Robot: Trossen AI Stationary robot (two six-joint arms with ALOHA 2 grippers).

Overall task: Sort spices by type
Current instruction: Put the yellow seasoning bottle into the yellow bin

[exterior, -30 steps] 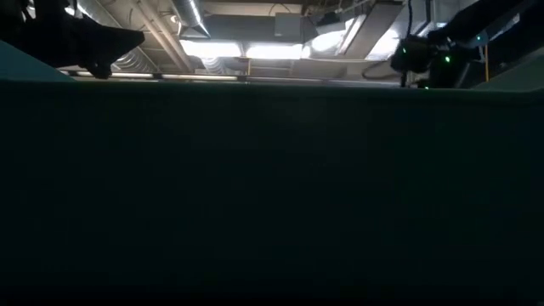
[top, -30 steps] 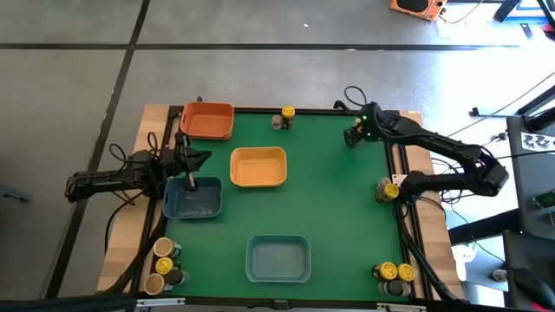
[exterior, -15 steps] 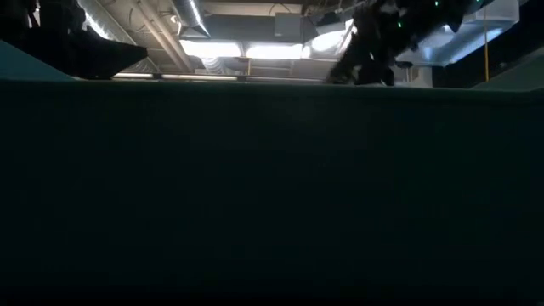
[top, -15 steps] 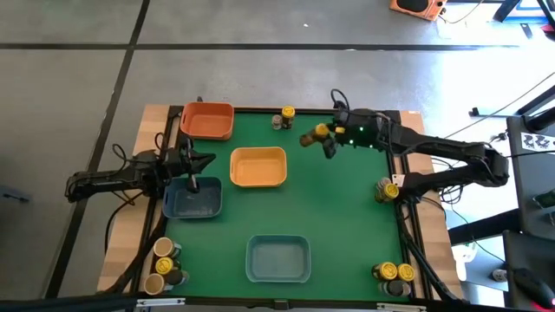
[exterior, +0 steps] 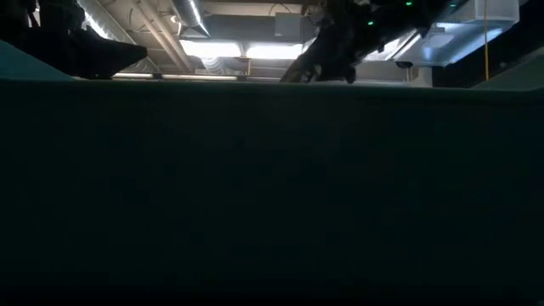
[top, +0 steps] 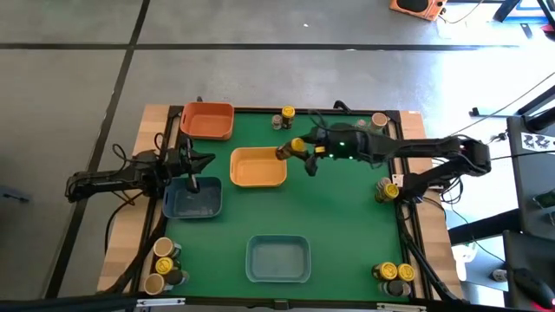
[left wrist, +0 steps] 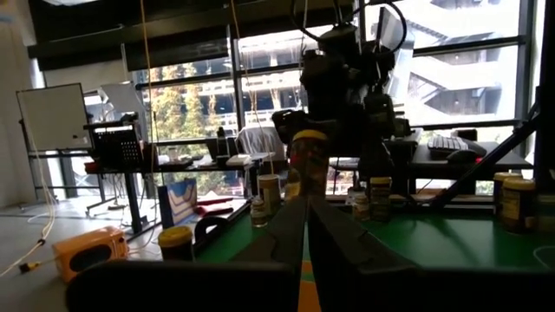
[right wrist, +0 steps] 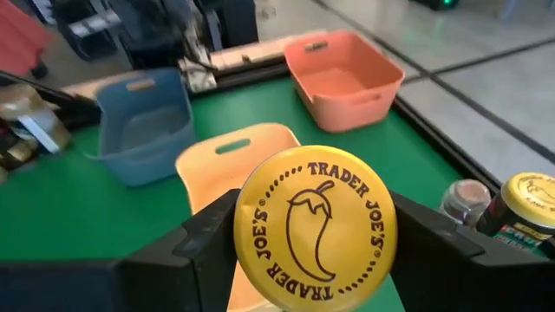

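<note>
My right gripper reaches in from the table's right and is shut on a spice jar with a yellow lid, above the right end of the yellow tray. The left wrist view shows that jar in the air. My left gripper waits shut over the dark blue tray. Other jars stand on their bases at the far edge, the far right corner, the right edge, the near right corner and the near left corner. My right gripper pinches the jar between its two fingers, one on each side just below the yellow lid's rim. The fingers come slanting down from the table's right. The jar is lifted clear, lid toward the wrist and body tilted toward the yellow tray.
An orange tray sits at the far left and a light blue tray at the near middle. In the low view a dark tray wall blocks nearly everything. Bare green mat lies between the yellow tray and the right edge.
My right gripper has travelled from the far right corner toward the table's left, carrying the yellow-lidded jar through the air to the yellow tray's right end. A tan-lidded jar at the far right corner has come into sight behind it.
</note>
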